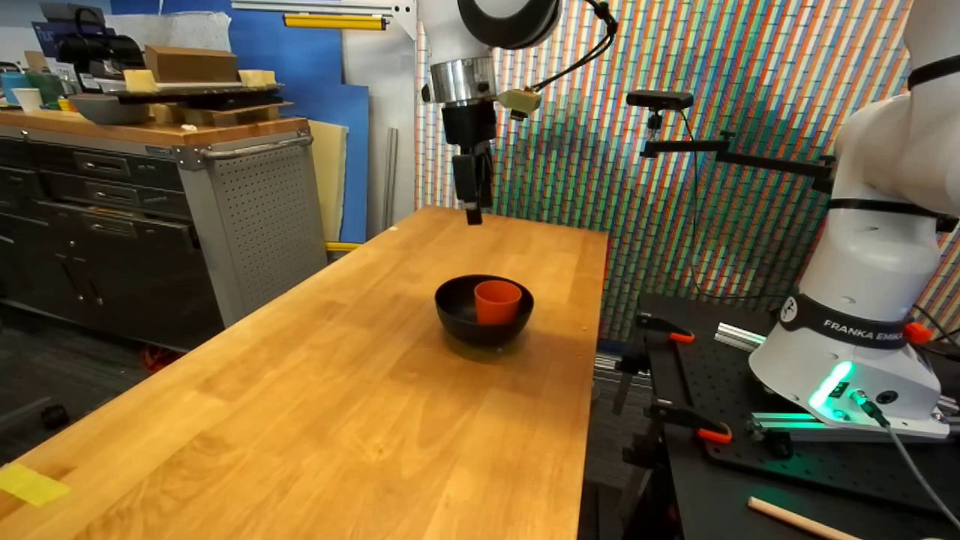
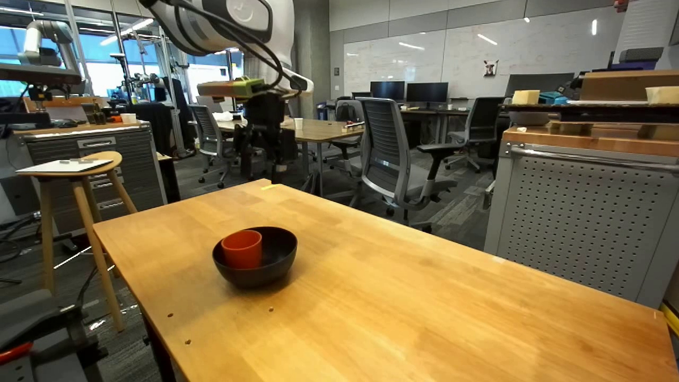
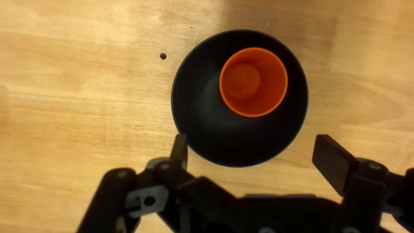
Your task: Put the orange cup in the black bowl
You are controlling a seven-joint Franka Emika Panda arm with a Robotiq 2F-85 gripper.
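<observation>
Whereas a whiteboard [image 2: 392,61] runs across the far wall in an exterior view, the wooden table [image 1: 360,420] fills the foreground in both exterior views. Just off one long edge of the table, the white arm [image 1: 855,255] is mounted on a black bench [image 1: 705,495], with a green light glowing at its base. Near the table's opposite side stands a grey metal cabinet [image 2: 594,212] with a perforated side panel. Beyond the table are an office chair [image 2: 382,143] with a ribbed back and, smaller than that, a round wooden stool [image 2: 111,158].

Held in the air over the tabletop is the black gripper [image 3: 252,144]; in the wrist view its two fingers [image 3: 334,161] are spread wide apart. Below it, well apart from the fingertips, the black bowl [image 2: 260,277] sits right way up on the wood. Inside the bowl is the orange cup [image 2: 242,253], mouth upward and off centre, nearer one side of the rim; whether it leans slightly, I cannot tell. A short strip of yellow tape [image 1: 34,485] lies at a corner of the table, and smaller yet, a dark round hole [image 3: 163,56] shows in the wood just beside the bowl.
</observation>
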